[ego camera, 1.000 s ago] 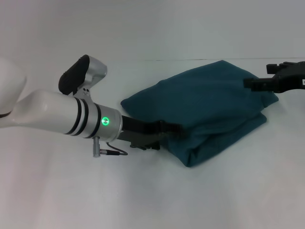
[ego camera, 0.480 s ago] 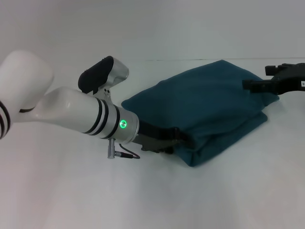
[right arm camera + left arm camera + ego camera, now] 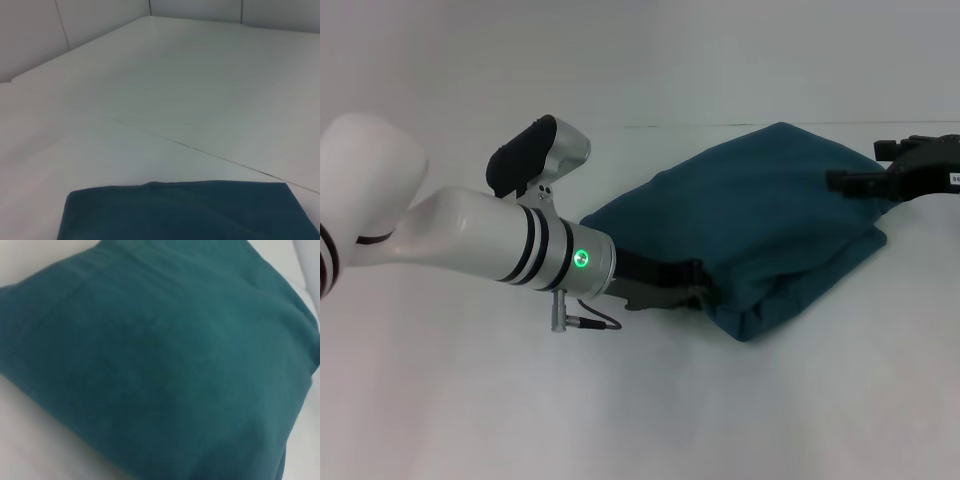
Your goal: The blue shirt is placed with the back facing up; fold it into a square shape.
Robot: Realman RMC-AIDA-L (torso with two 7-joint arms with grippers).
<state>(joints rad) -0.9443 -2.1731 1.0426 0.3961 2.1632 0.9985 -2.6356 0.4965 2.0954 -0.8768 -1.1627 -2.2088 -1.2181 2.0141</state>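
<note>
The blue shirt lies folded into a thick, roughly square bundle on the white table, right of centre in the head view. My left gripper reaches in low from the left, and its tip is buried against the bundle's near left edge, hidden by cloth. The left wrist view is filled by the shirt at close range. My right gripper hovers at the shirt's far right side, well above the cloth. In the right wrist view one edge of the shirt shows, with two corners and parts of both sides.
The white table stretches bare in front of and to the left of the shirt. Its back edge runs along a pale wall. A thin seam crosses the tabletop beyond the shirt.
My left arm has pushed to the right, and the shirt's near corner has slid right with it. The right gripper has stayed almost still.
</note>
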